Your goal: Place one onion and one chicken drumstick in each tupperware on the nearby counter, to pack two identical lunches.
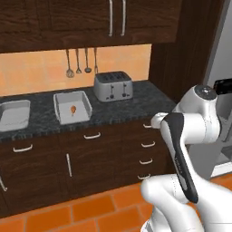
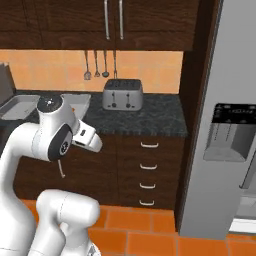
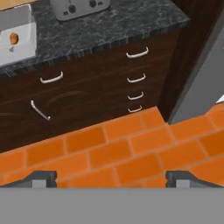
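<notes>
Two light-grey tupperware sit on the black counter (image 1: 136, 102). The right tupperware (image 1: 72, 107) holds one orange-brown chicken drumstick (image 1: 73, 109). The left tupperware (image 1: 13, 115) is cut by the frame edge, and its visible part looks bare. In the hand view the tupperware (image 3: 19, 48) and its drumstick (image 3: 13, 38) sit at the top left. My gripper (image 3: 112, 179) hangs open over the orange tile floor, well in front of the cabinets, with nothing between its fingertips (image 3: 41, 178). The onion is out of view.
A grey toaster (image 1: 113, 86) stands on the counter right of the tupperware. Drawers with metal handles (image 1: 147, 144) run below. A tall grey fridge (image 2: 235, 130) stands at the right. Utensils (image 1: 78, 62) hang on the wall.
</notes>
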Tool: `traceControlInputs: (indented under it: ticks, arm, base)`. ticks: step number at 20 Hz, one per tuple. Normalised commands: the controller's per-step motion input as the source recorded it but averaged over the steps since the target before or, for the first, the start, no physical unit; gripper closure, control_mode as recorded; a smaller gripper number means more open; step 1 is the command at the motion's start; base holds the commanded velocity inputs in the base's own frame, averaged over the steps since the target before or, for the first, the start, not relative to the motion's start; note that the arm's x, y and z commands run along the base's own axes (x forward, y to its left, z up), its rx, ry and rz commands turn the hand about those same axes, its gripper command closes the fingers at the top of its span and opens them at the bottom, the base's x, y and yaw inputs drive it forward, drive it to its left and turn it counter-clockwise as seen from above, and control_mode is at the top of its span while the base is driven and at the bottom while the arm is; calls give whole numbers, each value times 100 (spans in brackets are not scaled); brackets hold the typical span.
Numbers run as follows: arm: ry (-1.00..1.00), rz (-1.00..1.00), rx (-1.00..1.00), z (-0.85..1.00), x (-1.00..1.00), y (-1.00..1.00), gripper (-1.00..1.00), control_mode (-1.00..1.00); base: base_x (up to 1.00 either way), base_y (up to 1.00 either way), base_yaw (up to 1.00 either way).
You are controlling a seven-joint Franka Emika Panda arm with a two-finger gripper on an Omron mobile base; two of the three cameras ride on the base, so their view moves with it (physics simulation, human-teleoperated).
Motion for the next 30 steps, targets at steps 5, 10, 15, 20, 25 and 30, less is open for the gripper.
traceControlInputs:
  ticks: [5,10,15,20,25,30]
  arm:
    - [0,0,0,0,0,0,-100,100]
    - [0,0,0,0,0,0,-100,100]
    - [0,0,0,0,0,0,-100,100]
    - [0,0,0,0,0,0,-100,100]
    - [0,0,0,0,0,0,-100,100]
    - [0,0,0,0,0,0,-100,100]
  base:
    - [52,-100,-5]
    - [57,-99,-29]
    - [1,-100,-19]
    - [12,-100,0]
    - [38,-97,3]
    - [75,-64,15]
